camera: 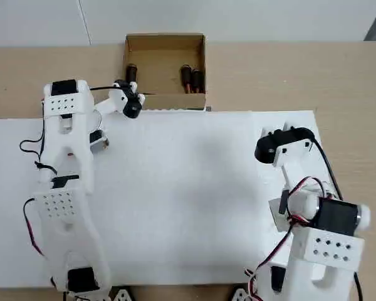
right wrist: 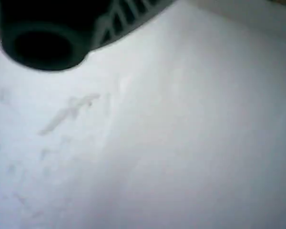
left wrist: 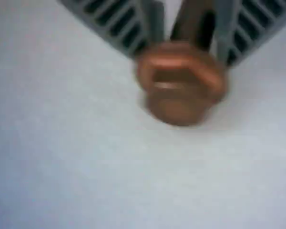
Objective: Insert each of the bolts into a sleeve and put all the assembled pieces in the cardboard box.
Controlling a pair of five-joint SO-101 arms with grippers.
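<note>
A copper-coloured bolt (left wrist: 181, 83) sits head-out between ribbed grey fingers (left wrist: 109, 24); my left gripper (camera: 129, 102) is shut on it, just above the white foam mat (camera: 175, 188) by the front left corner of the cardboard box (camera: 165, 41). A black sleeve (right wrist: 43, 45) with an open bore is held in my right gripper (camera: 271, 148), which is shut on it low over the mat's right side. Dark assembled pieces lie inside the box, one at its left (camera: 131, 71) and two at its right (camera: 192, 78).
The foam mat covers most of the wooden table (camera: 338, 75). Both arm bases stand at the near edge, left (camera: 69, 251) and right (camera: 323, 251). Loose cables hang beside each arm.
</note>
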